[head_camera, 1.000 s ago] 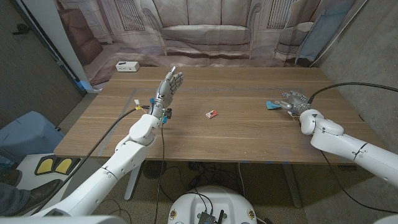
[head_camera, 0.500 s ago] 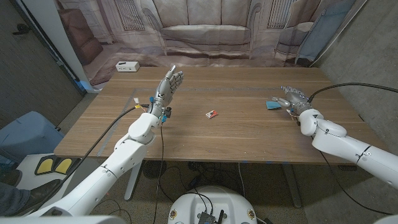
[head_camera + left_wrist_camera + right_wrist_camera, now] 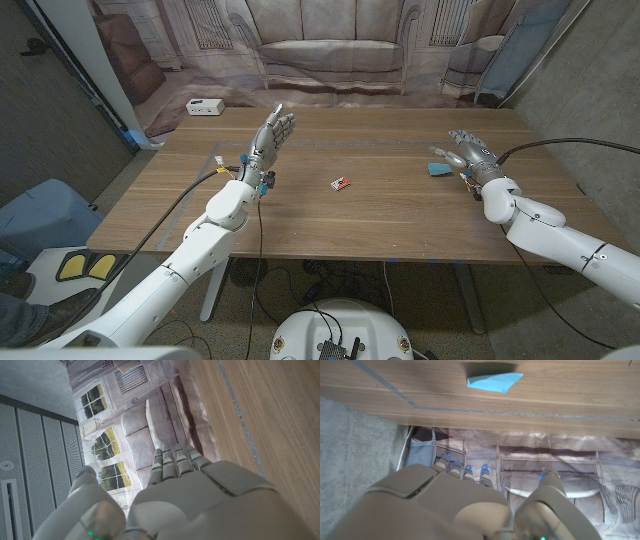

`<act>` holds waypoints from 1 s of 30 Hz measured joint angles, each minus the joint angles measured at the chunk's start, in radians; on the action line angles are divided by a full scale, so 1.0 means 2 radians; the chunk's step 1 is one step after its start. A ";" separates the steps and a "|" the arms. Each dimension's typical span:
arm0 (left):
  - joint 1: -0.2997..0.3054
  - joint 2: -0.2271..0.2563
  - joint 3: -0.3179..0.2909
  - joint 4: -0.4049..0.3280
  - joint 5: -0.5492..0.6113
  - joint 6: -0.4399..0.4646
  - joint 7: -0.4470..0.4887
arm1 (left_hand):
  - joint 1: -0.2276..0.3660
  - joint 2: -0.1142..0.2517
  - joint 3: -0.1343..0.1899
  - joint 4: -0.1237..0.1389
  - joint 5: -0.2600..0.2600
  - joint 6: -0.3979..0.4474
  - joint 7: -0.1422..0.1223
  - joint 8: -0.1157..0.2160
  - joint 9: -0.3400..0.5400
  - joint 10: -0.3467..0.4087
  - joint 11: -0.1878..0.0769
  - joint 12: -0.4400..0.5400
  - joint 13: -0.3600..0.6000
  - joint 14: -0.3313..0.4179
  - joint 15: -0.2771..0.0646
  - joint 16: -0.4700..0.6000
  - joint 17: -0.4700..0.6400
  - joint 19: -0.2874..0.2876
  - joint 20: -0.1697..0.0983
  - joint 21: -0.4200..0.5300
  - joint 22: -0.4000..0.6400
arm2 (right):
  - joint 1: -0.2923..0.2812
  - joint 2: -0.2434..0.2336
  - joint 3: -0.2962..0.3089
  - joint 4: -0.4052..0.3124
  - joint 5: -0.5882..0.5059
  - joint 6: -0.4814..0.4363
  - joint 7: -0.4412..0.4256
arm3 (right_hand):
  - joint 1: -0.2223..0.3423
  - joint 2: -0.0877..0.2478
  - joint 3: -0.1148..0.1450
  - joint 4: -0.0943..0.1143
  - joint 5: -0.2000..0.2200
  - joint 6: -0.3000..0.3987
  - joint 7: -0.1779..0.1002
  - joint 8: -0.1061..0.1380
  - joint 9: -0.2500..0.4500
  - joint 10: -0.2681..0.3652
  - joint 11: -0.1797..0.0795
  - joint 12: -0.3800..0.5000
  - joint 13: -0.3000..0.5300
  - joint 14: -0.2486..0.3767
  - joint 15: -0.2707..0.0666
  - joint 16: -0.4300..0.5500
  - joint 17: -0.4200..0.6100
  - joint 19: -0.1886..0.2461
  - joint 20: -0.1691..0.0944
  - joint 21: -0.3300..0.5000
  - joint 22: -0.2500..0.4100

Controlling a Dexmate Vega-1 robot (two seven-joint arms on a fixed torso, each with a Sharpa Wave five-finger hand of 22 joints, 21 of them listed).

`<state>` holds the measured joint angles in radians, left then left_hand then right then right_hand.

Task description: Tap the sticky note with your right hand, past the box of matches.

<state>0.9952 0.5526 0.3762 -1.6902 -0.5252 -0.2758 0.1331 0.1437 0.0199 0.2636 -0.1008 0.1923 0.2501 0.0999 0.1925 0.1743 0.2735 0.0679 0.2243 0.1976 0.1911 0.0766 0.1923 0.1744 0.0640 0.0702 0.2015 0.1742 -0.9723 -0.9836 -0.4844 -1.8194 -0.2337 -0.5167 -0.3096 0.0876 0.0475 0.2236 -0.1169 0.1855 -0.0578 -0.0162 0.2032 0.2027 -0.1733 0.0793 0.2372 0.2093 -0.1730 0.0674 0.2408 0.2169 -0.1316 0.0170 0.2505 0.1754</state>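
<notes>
Blue sticky note lies on the table at about 9 o'clock from the right robot hand — just beside it, fingers spread and empty. Matchbox sits well toward 9 o'clock; the left robot hand, open, is farther.

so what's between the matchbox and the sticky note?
Bare wood in the head view: nothing lies between the matchbox and the sticky note. The right hand is raised beside the note.

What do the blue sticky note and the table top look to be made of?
Blue sticky note: likely thin matte paper; one edge lifts and casts a shadow. Brown table top: wood or wood-look laminate, satin finish, with plank seams and grain.
</notes>
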 measured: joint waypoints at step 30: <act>-0.016 0.000 0.006 0.005 0.005 -0.002 -0.008 | 0.000 0.000 -0.001 -0.001 0.000 0.000 0.000 -0.002 0.000 0.003 -0.003 -0.003 0.000 0.000 0.000 -0.002 0.000 0.000 0.000 0.000 0.000 | -0.069 0.036 0.085 0.015 0.086 0.245 -0.079 | 0.021 -0.010 0.002 -0.011 0.000 0.063 0.029 0.014 -0.006 0.041 0.014 0.007 -0.005 0.001 -0.015 0.005 -0.008 0.081 -0.026 0.006 -0.004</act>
<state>0.9640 0.5530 0.3873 -1.6808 -0.5145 -0.2802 0.1163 0.1437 0.0199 0.2608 -0.1035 0.1924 0.2501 0.0999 0.1884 0.1743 0.2788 0.0624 0.2176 0.1975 0.1911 0.0766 0.1884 0.1745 0.0640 0.0702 0.2015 0.1742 -1.1103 -0.9123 -0.3142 -1.7902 -0.0621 -0.0259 -0.4672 0.1299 0.0270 0.2283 -0.1381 0.1855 0.0680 0.0410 0.2307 0.1907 -0.0908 0.1072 0.2517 0.1999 -0.1717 0.0372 0.2516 0.2010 0.0311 -0.0342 0.2632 0.1672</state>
